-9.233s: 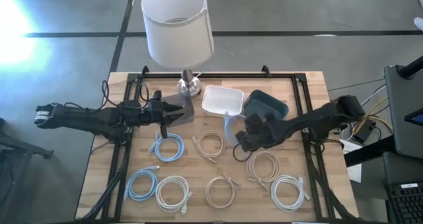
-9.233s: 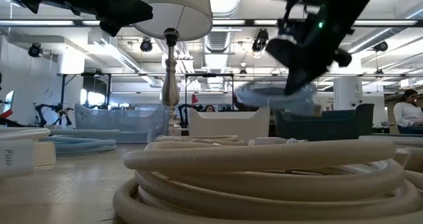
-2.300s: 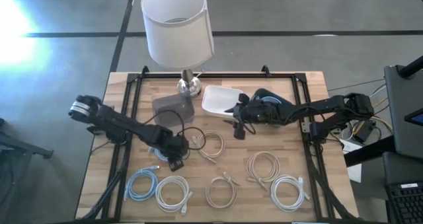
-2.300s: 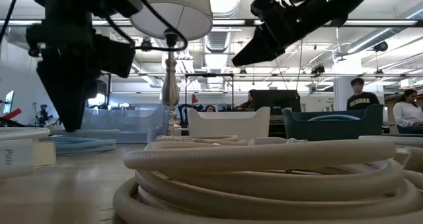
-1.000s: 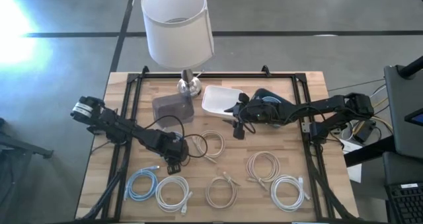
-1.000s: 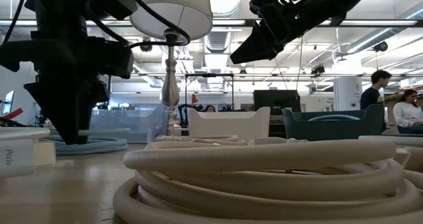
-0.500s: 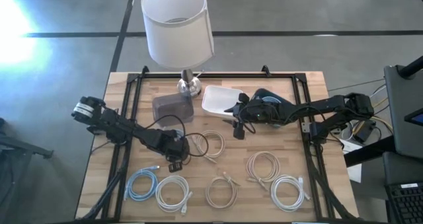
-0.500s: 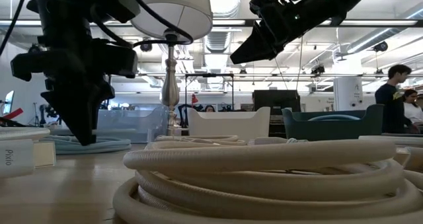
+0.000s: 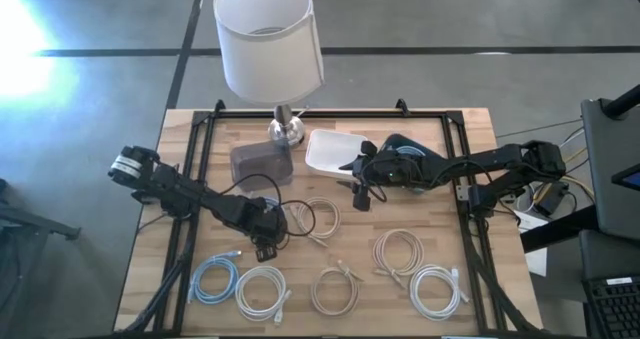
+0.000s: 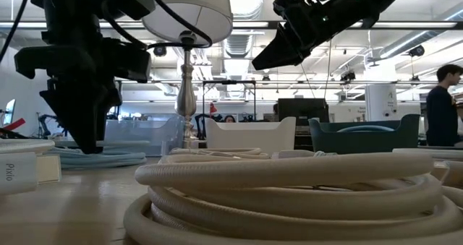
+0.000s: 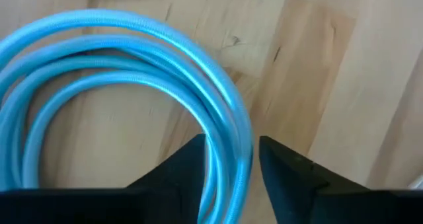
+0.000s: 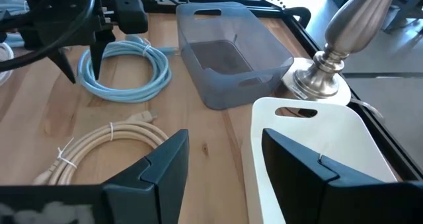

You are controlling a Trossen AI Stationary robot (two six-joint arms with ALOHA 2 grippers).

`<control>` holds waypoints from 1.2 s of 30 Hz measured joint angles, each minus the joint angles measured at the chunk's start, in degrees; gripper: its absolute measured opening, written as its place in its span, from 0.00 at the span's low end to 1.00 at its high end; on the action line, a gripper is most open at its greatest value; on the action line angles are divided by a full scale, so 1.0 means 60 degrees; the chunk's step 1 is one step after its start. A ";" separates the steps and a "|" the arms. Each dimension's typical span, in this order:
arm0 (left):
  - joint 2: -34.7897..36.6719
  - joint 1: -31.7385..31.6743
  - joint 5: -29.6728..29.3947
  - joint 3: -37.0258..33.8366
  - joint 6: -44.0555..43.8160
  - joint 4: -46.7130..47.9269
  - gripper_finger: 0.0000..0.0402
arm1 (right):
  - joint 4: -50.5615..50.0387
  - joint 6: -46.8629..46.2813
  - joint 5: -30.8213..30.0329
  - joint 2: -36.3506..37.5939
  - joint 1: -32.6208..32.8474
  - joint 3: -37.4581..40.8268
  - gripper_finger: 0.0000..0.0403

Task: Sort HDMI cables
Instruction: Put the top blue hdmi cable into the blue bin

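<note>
Several coiled HDMI cables lie flat on the wooden table: a light blue (image 9: 215,279), a white (image 9: 262,291), a beige (image 9: 333,291), a beige (image 9: 398,249), a white (image 9: 437,289) and a beige (image 9: 318,217). One more light blue coil (image 12: 125,69) lies under my left gripper (image 9: 266,241). That gripper points down, open, one finger on each side of the coil's strands (image 11: 228,135). My right gripper (image 12: 218,178) hangs open and holds nothing, above the table near the white bin (image 9: 335,151).
A translucent grey bin (image 9: 262,164), the white bin and a teal bin (image 9: 415,164) stand in a row at the back. The teal one is partly under my right arm. A lamp (image 9: 268,39) rises behind them, its base (image 12: 324,78) beside the grey bin. A black frame (image 9: 200,179) borders the table.
In the low view my left gripper's fingers have come down to the light blue coil. The coil still lies on the table.
</note>
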State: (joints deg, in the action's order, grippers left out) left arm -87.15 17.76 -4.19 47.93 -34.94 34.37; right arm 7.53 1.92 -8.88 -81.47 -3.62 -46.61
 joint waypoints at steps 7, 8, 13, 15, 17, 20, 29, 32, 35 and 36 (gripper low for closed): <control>-0.0011 0.0000 -0.0042 -0.0688 -0.0288 -0.0807 0.40 | 0.0000 0.0003 0.0000 0.0000 0.0000 -0.0001 0.46; -0.0010 0.0000 -0.0079 -0.0810 -0.0291 -0.1021 0.40 | 0.0001 0.0003 0.0000 -0.0004 0.0000 0.0002 0.46; 0.0033 0.0018 -0.0093 -0.1111 0.0197 -0.1410 0.32 | 0.0004 0.0024 0.0004 -0.0004 0.0000 0.0002 0.46; 0.0041 0.0018 -0.0180 -0.1109 0.0545 -0.1392 0.23 | 0.0008 0.0046 0.0006 -0.0007 0.0000 0.0001 0.46; 0.0036 0.0019 -0.0262 -0.0991 0.0989 -0.1399 0.13 | 0.0027 0.0095 0.0024 -0.0007 0.0000 0.0003 0.46; -0.0004 0.0022 -0.0617 -0.0661 0.1630 -0.1490 0.07 | 0.0051 0.0436 0.0211 -0.0015 0.0000 0.0003 0.46; 0.0007 -0.0007 -0.1657 0.0511 0.3190 -0.1268 0.12 | 0.0185 0.1998 0.2534 -0.0022 0.0242 0.0003 0.46; 0.0011 -0.0017 -0.1698 0.0931 0.3585 -0.0995 0.10 | 0.0411 0.2765 0.2671 -0.0069 0.0728 0.0003 0.46; 0.0012 -0.0026 -0.1830 0.1424 0.3876 -0.0939 0.09 | 0.0728 0.3746 0.2254 -0.0282 0.1234 0.0007 0.46; 0.0018 -0.0045 -0.1840 0.1585 0.3954 -0.0937 0.09 | 0.0936 0.4053 0.2237 -0.0419 0.1388 0.0007 0.46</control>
State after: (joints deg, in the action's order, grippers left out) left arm -87.05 17.49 -15.23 57.44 -11.22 28.75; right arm 13.14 26.23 4.54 -83.98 4.71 -46.57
